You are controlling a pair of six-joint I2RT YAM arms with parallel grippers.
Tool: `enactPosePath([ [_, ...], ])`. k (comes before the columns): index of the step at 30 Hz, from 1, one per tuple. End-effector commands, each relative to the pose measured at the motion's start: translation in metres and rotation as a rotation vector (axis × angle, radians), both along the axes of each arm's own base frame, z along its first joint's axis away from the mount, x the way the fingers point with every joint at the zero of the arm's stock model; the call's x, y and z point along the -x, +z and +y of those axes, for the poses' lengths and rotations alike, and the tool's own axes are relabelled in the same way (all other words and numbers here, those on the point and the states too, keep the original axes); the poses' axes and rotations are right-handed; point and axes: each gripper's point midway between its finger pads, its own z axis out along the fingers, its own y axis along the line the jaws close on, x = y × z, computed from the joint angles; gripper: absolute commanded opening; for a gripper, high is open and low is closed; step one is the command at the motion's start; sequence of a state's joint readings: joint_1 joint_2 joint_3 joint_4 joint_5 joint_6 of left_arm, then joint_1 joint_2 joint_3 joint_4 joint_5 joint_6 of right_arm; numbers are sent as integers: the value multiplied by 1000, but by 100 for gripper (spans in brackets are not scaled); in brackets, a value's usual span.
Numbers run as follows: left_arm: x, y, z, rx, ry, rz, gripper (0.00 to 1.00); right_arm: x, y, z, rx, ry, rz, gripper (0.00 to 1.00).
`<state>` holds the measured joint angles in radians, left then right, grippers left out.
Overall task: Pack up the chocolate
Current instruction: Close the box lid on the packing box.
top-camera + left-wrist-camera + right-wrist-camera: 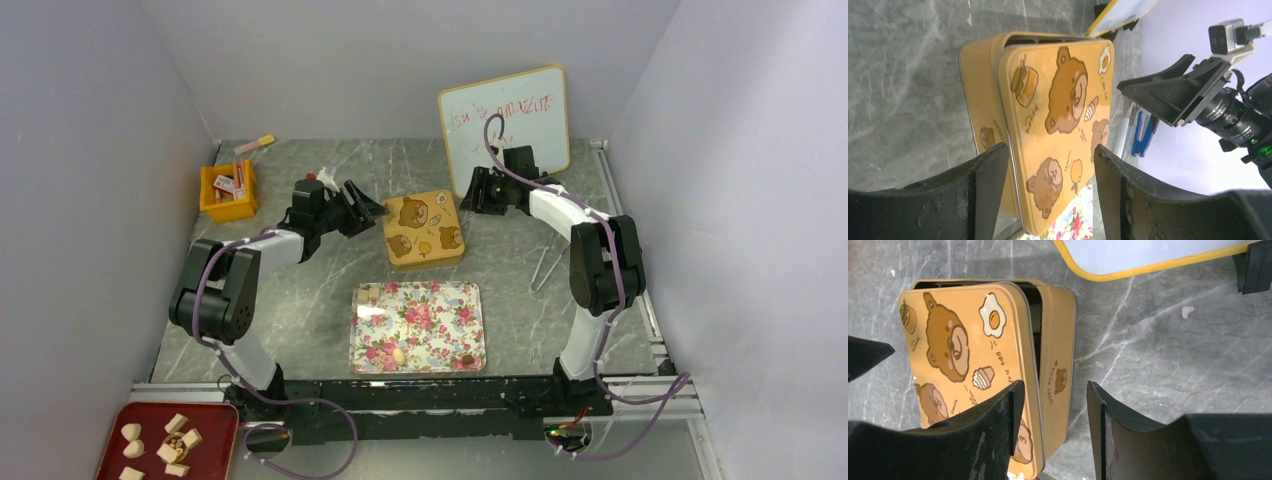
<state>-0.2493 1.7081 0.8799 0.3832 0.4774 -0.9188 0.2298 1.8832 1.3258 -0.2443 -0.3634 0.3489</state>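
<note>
The chocolate is in two places. Several cream and tan pieces [176, 440] lie on a red tray [215, 418] at the near left, and a few pieces [372, 293] lie on the floral tray [430, 320]. A yellow bear tin [424, 230] stands behind the floral tray, its lid [1063, 90] shifted askew on the base [1058, 340]. My left gripper [368, 209] is open and empty just left of the tin, with the lid between its jaws in the left wrist view [1050, 150]. My right gripper [470, 190] is open and empty at the tin's far right corner [1055, 385].
An orange bin [229, 190] with red-and-white packets stands at the far left. A yellow-framed whiteboard [505, 120] leans at the back. The floral tray's edge shows under the tin in the left wrist view [1078, 220]. Grey walls close in both sides.
</note>
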Motion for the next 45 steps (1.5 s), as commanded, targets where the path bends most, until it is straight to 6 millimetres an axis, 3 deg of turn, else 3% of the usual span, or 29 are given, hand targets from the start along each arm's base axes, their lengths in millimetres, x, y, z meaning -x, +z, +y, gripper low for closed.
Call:
enactPosePath([
  [1,20,24,-14,33,-57,-55,68,0,40,8,-72,28,-97,53],
  [8,43,12,-29,29,-93,-30,68,4,40,16,-123,56,-94,58],
  [16,50,-2,-37,6,-113,-8,68,-5,30,21,-131,65,-76,61],
  [20,50,-7,-37,-7,-112,2,68,-12,22,24,-138,69,-62,61],
  [22,50,-6,-35,-16,-108,-1,68,-15,20,26,-142,72,-57,67],
  [35,37,26,-22,-59,-53,-65,68,-32,10,34,-157,85,-50,71],
  [36,36,27,-20,-63,-50,-66,68,-33,10,35,-161,86,-50,77],
  [45,41,4,-12,-95,-40,-24,68,-40,1,40,-164,89,-41,80],
])
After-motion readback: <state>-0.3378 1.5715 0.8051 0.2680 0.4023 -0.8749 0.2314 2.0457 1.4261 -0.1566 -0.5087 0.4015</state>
